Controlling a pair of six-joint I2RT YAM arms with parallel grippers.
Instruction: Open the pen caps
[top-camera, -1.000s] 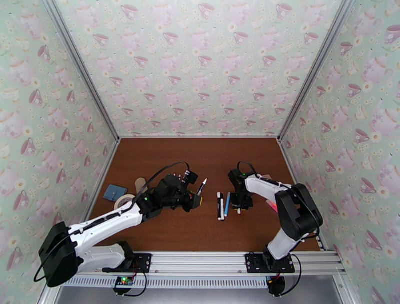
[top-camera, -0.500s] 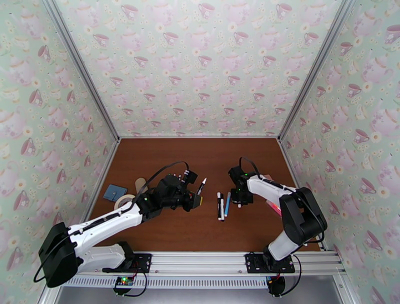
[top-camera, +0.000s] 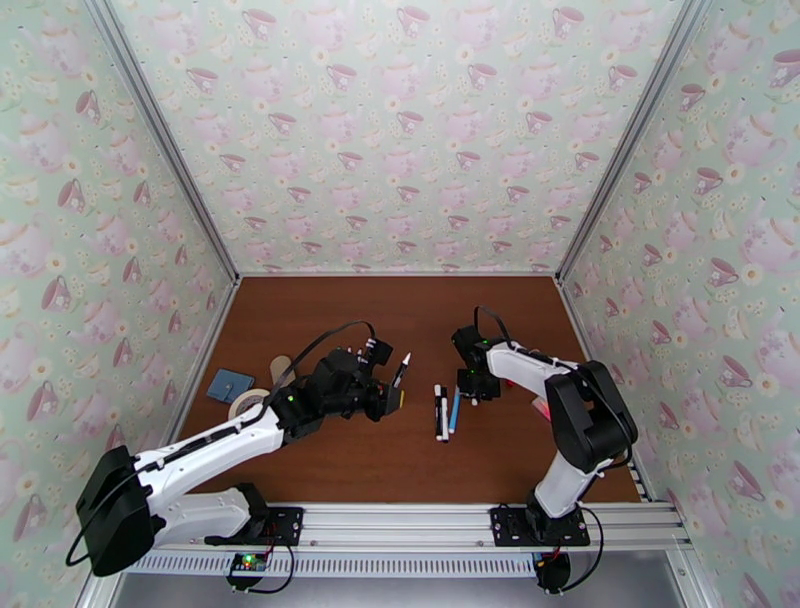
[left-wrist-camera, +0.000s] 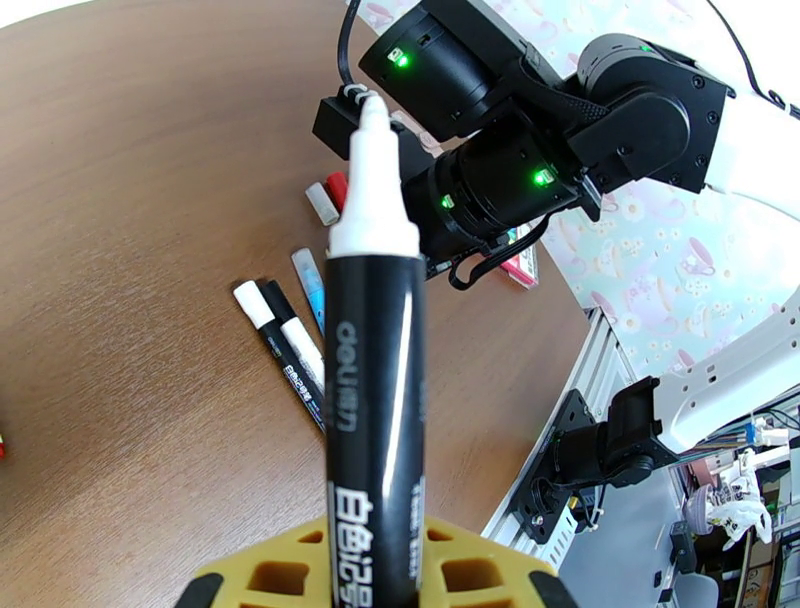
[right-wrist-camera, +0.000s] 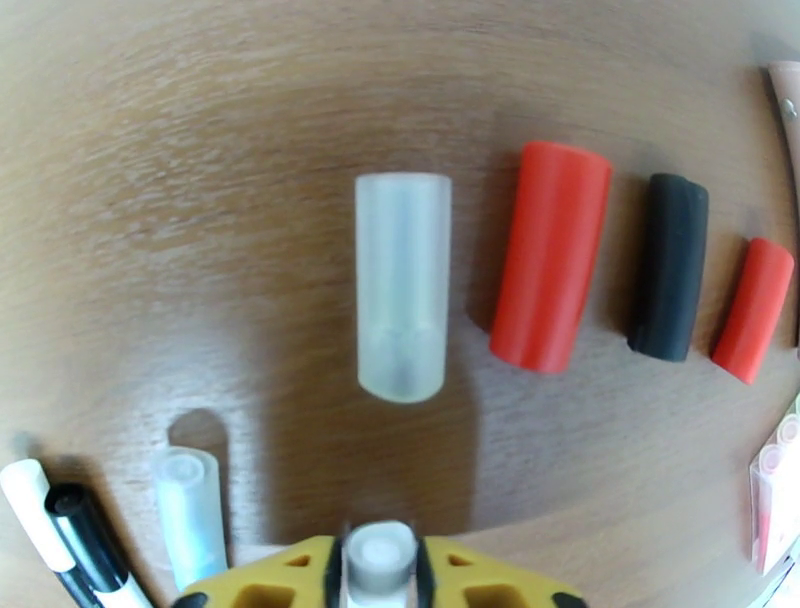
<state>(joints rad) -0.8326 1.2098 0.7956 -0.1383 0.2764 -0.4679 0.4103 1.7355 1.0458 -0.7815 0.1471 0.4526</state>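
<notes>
Left tool's (left-wrist-camera: 375, 560) black pen (left-wrist-camera: 372, 380) points away, slightly rightward.

Four pen caps (right-wrist-camera: 403, 285) in row on table (right-wrist-camera: 200, 150); pens (top-camera: 441, 412) lie left.

Lab test booth: wallpapered walls (top-camera: 400, 130), aluminium mounting rail (top-camera: 400, 520).

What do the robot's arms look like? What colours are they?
White tube-shaped links with chunky black joints make up the left arm and the right arm. Black cables loop over the wrists, tiny green lights glow, and the fingers are yellow.
</notes>
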